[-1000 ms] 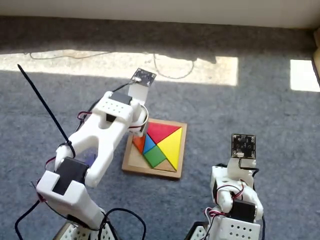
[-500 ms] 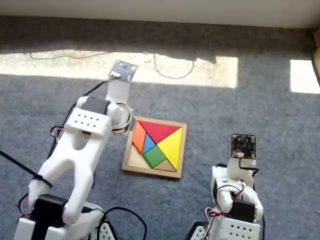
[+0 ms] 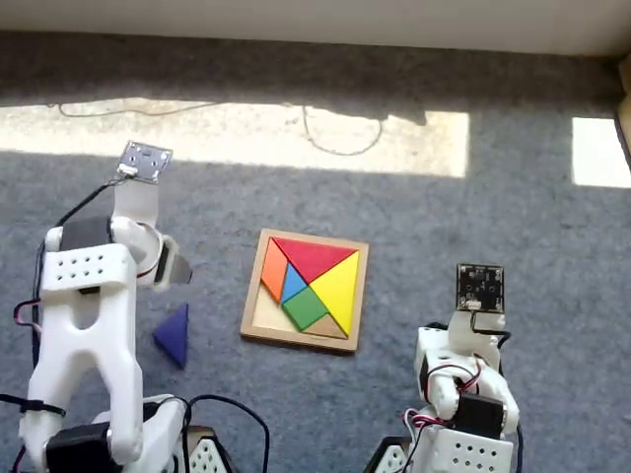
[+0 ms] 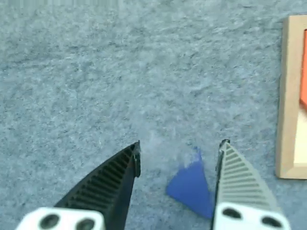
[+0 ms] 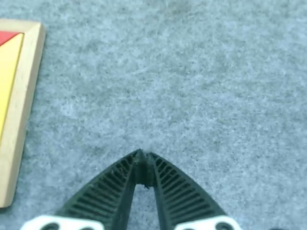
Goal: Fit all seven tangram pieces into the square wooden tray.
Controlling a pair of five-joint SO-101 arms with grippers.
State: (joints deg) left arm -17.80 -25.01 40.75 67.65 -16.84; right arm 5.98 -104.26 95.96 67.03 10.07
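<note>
The square wooden tray lies mid-carpet and holds several pieces: orange, red, yellow, small blue, green. Bare wood shows in the tray's near-left corner. A dark blue triangle lies flat on the carpet left of the tray. My left gripper hangs open above the carpet, and the blue triangle sits between its fingers, nearer the light one, untouched. My right gripper is shut on nothing, low over bare carpet right of the tray.
Grey carpet covers the whole floor. A thin cable loops across the sunlit strip at the back. The left arm stands left of the tray, the right arm folded at the front right.
My left arm has swung left, off the tray and out over the carpet. The dark blue triangle, hidden under it before, now shows. The right arm has not moved.
</note>
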